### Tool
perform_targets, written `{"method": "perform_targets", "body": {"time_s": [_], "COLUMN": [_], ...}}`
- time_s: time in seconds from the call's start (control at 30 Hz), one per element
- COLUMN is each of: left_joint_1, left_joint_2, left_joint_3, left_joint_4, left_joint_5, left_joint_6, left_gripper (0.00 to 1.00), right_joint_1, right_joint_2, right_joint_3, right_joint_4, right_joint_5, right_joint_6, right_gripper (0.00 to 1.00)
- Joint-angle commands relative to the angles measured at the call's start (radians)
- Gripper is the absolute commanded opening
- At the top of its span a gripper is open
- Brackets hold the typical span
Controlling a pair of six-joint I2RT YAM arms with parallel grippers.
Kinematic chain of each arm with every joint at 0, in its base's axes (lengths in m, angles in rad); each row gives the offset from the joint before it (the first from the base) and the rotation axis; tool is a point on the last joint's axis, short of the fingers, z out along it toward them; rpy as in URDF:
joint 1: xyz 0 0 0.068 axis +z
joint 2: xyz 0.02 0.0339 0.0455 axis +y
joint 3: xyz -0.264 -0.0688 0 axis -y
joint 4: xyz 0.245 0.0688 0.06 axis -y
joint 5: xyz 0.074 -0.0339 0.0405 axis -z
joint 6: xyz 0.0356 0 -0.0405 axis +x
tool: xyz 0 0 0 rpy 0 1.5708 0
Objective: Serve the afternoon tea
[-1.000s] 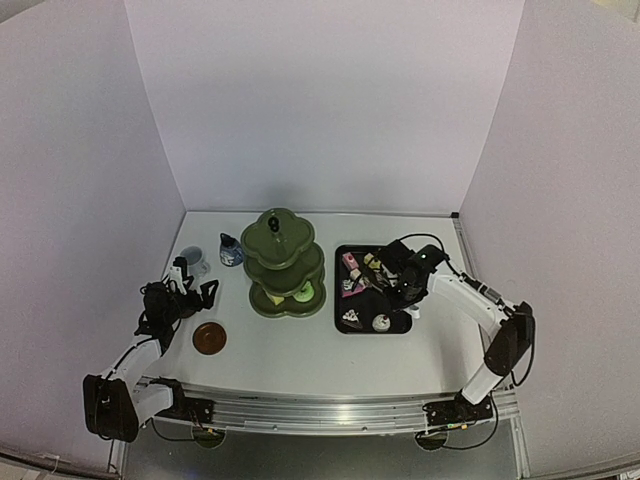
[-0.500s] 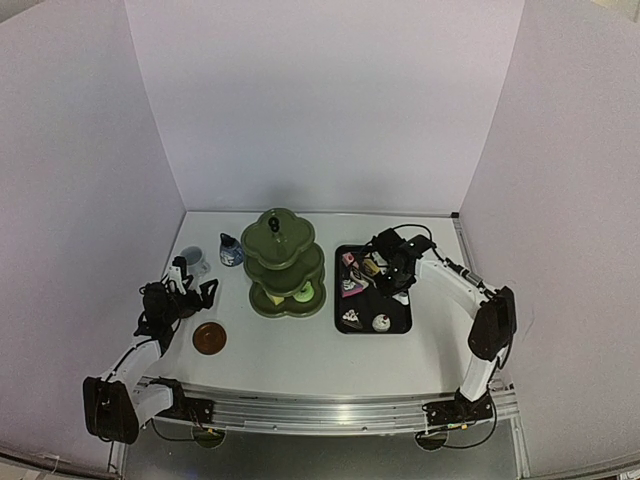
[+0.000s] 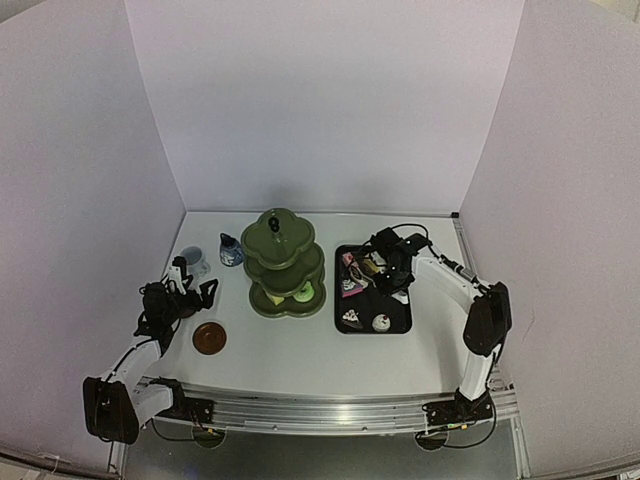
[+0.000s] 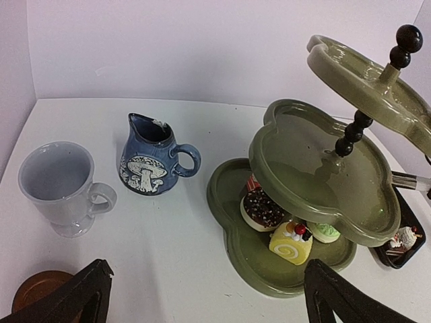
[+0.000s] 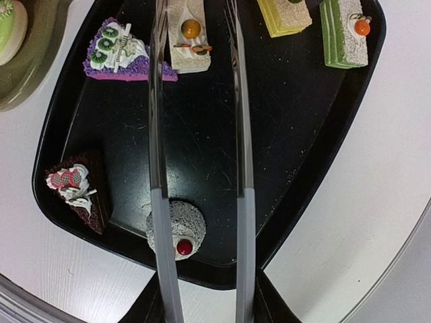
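Observation:
The olive-green three-tier stand stands mid-table; its bottom tier holds a chocolate round cake, a yellow roll and a green cake. The white mug and the dark-blue pot stand left of it, with a brown coaster nearer. My left gripper is open and empty, in front of these. My right gripper is shut on metal tongs, whose spread arms hang over the black tray. Several cakes lie there, a grey cherry-topped one under the left arm.
The tray lies right of the stand. On it are a purple wedge, a cream slice, a yellow slice, a green slice and a chocolate wedge. White walls enclose the table.

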State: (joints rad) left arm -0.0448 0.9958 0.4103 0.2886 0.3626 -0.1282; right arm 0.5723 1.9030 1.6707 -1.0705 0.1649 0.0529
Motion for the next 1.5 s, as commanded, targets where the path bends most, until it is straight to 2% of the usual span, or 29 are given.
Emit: {"method": "perform_targets", "body": {"time_s": [0.0, 0.17, 1.47], "left_joint_1": [0.006, 0.006, 0.01], "left_joint_2": [-0.013, -0.015, -0.01], "left_joint_3": [0.018, 0.015, -0.007], "left_joint_4": [0.017, 0.017, 0.019], "left_joint_5": [-0.005, -0.008, -0.013], "left_joint_6": [0.013, 0.014, 0.013], "left_gripper": [1.0, 1.0, 1.0], "right_joint_1": [-0.006, -0.006, -0.018], "right_joint_2": [0.016, 0.009, -0.058], "right_joint_3": [0.08, 0.106, -0.043], "right_joint_4": [0.011, 0.006, 0.017], "right_joint_5": [0.05, 0.055, -0.087], "right_joint_6": [-0.005, -0.003, 0.058], "right_gripper": [0.35, 0.35, 0.35]}}
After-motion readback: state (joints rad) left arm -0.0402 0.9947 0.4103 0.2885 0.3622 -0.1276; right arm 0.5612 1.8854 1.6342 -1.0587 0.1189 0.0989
